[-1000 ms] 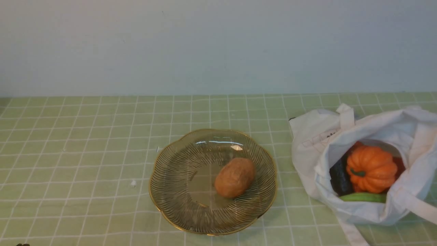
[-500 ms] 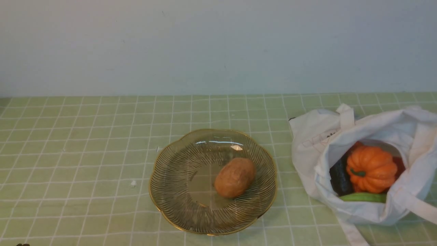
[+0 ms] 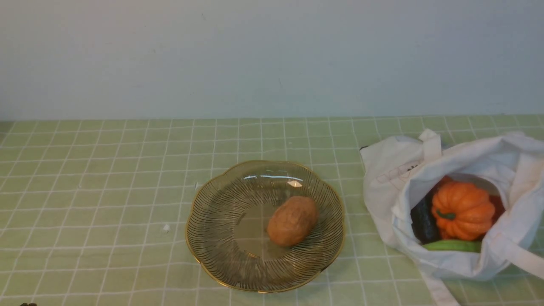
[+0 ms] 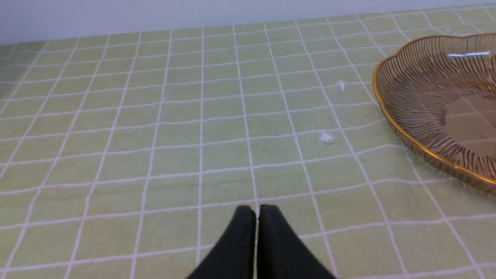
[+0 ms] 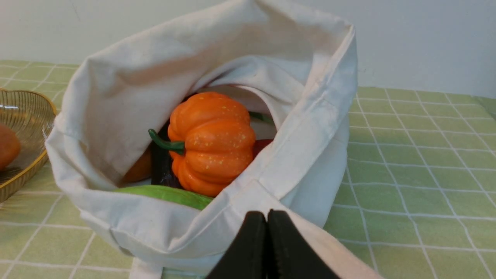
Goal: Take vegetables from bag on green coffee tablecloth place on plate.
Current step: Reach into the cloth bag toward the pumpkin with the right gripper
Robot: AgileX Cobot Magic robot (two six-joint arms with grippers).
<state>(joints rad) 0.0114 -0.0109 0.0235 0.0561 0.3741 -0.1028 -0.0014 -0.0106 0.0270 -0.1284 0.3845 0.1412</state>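
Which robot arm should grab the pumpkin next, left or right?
Probably the right. The bag with the pumpkin is on the robot's right, and the right gripper looks toward it, shut. The left gripper faces bare cloth and the plate.

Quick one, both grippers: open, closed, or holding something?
Left gripper: closed, holding nothing.
Right gripper: closed, holding nothing.

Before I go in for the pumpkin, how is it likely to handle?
The pumpkin looks rounded and glossy, so it may slip or roll if pinched off-centre. Its even, unsquashed ribs suggest a fairly stiff body. It sits against the cucumber inside the bag, so lifting it would probably shift that too.
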